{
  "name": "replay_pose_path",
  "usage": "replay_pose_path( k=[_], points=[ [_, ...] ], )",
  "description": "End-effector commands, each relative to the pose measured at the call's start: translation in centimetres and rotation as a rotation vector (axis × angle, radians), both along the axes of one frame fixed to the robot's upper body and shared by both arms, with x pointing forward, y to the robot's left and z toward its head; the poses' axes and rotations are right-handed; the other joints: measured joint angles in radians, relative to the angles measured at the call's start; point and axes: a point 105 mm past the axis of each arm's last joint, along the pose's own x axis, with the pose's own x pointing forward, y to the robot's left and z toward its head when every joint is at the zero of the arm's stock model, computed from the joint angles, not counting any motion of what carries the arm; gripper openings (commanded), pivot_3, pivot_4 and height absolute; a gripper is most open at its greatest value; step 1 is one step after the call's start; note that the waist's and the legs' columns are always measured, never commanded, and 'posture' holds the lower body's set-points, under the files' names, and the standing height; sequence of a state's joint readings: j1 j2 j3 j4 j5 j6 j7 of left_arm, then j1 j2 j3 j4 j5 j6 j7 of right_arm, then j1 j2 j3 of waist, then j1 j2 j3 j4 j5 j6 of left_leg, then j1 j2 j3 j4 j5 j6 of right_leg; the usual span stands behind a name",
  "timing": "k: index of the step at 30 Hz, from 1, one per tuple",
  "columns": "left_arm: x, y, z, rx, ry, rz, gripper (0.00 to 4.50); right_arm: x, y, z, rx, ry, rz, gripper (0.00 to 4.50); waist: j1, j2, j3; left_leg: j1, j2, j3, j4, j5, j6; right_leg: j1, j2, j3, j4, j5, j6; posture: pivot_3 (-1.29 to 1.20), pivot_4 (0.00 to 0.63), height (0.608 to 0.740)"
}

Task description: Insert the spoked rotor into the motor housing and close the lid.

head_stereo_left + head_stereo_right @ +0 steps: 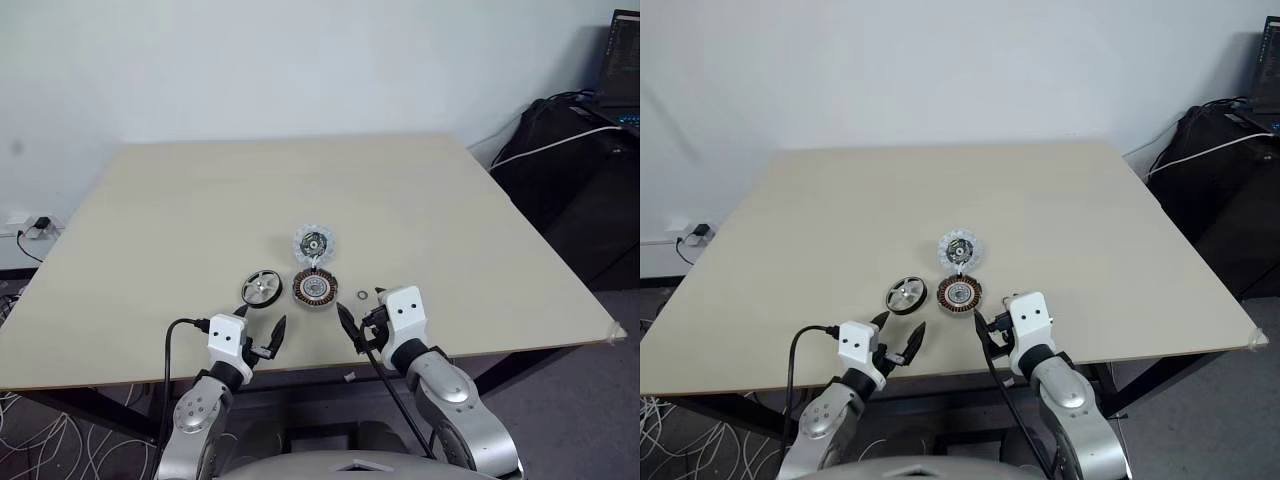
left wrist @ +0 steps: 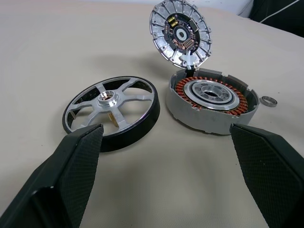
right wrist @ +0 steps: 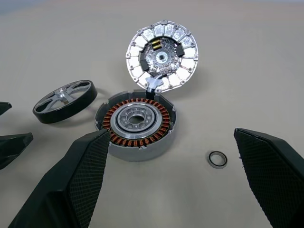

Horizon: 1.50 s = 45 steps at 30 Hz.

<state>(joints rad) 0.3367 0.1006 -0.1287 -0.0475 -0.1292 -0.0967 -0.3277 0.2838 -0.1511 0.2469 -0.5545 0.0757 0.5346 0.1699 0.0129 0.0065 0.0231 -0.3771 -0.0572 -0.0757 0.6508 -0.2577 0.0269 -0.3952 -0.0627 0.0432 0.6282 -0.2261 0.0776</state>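
The spoked rotor lies tilted on the table, black rim around a silver spoked face. Just to its right sits the motor housing, copper windings ringing a silver centre. The lid stands tipped open at the housing's far edge, its scalloped inner face with a dark centre toward me. My left gripper hovers open just short of the rotor, nothing between its fingers. My right gripper is open near the housing, a little to its right, and holds nothing.
A tiny loose metal ring lies on the table right of the housing, close to my right gripper. The table's front edge runs just under both grippers. Dark equipment and cables stand beyond the right edge.
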Motion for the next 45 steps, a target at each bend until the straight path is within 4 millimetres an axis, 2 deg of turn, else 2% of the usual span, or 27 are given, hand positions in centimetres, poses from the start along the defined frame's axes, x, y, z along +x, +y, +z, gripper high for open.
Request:
replay_pose_path(
  k=[1,5,7,9,15,21,29,39,42,45],
  points=[
    [0.7,-0.1,1.4,-0.006,-0.066,0.001,4.50,0.3,-0.7,1.0,-0.015,-0.037,-0.039,4.48,0.000,0.000,0.000,0.000,0.000,0.000,0.000,0.000,0.000,0.000,0.000,0.000,0.000,0.000,0.000,0.00,0.000,0.740],
    [0.9,-0.1,1.4,-0.003,-0.068,0.002,4.50,0.1,-1.8,-0.2,-0.060,0.017,-0.080,4.48,0.001,0.000,0.000,0.000,0.000,0.000,0.000,0.000,0.000,0.000,0.000,0.000,0.000,0.000,0.000,0.00,0.000,0.740],
    [0.9,-0.1,1.4,-0.003,-0.070,0.001,4.50,2.0,-2.9,-3.5,-0.080,0.071,-0.088,4.48,-0.003,-0.002,0.001,0.000,0.000,0.000,0.000,0.000,0.000,0.000,0.000,0.000,-0.001,0.000,0.000,0.00,0.000,0.740],
    [1.0,-0.1,1.4,-0.002,-0.071,0.001,4.50,3.4,-3.4,-5.1,-0.095,0.089,-0.088,4.48,-0.013,-0.003,0.002,0.001,0.001,0.001,0.000,0.000,0.000,0.001,0.000,-0.002,0.000,0.001,0.001,0.00,0.000,0.740],
    [1.0,-0.1,1.4,-0.002,-0.072,0.008,4.50,6.3,-2.6,-5.7,-0.132,0.090,-0.051,4.48,-0.022,0.001,0.006,0.000,0.000,0.000,-0.001,0.002,0.004,-0.001,0.000,-0.002,0.000,0.000,-0.001,0.00,0.000,0.740],
    [0.9,0.1,1.4,-0.002,-0.075,0.021,4.50,8.4,-2.0,-5.2,-0.124,0.064,-0.049,4.48,-0.021,0.001,0.006,0.000,0.000,0.000,-0.002,0.003,0.006,-0.001,0.001,-0.001,0.000,0.003,-0.007,0.00,0.000,0.740],
    [0.9,0.1,1.4,-0.005,-0.075,0.026,4.50,9.1,-1.6,-5.6,-0.137,0.067,-0.037,4.48,-0.024,0.002,0.006,0.001,0.000,0.000,-0.001,0.003,0.006,0.001,0.001,-0.001,0.000,0.000,-0.002,0.00,0.000,0.740],
    [1.0,0.0,1.4,-0.006,-0.077,0.025,4.50,9.1,-1.1,-7.4,-0.156,0.124,-0.018,4.48,-0.026,0.002,0.005,0.002,0.000,0.000,-0.001,0.003,0.006,0.001,0.001,-0.001,0.000,0.003,-0.006,0.00,0.000,0.740],
    [1.0,0.0,1.4,-0.005,-0.077,0.027,4.50,9.1,-1.0,-7.7,-0.153,0.138,-0.020,3.86,-0.028,0.003,0.005,0.004,0.000,0.000,-0.001,0.003,0.005,0.002,0.002,0.000,0.001,0.003,-0.005,0.00,0.000,0.740],
    [0.9,0.0,1.4,-0.005,-0.077,0.029,4.50,9.0,-1.0,-7.9,-0.151,0.144,-0.021,2.90,-0.027,0.004,0.004,0.005,0.000,0.000,-0.001,0.003,0.005,0.003,0.002,0.000,0.001,0.001,-0.002,0.00,0.000,0.740]
  ],
)
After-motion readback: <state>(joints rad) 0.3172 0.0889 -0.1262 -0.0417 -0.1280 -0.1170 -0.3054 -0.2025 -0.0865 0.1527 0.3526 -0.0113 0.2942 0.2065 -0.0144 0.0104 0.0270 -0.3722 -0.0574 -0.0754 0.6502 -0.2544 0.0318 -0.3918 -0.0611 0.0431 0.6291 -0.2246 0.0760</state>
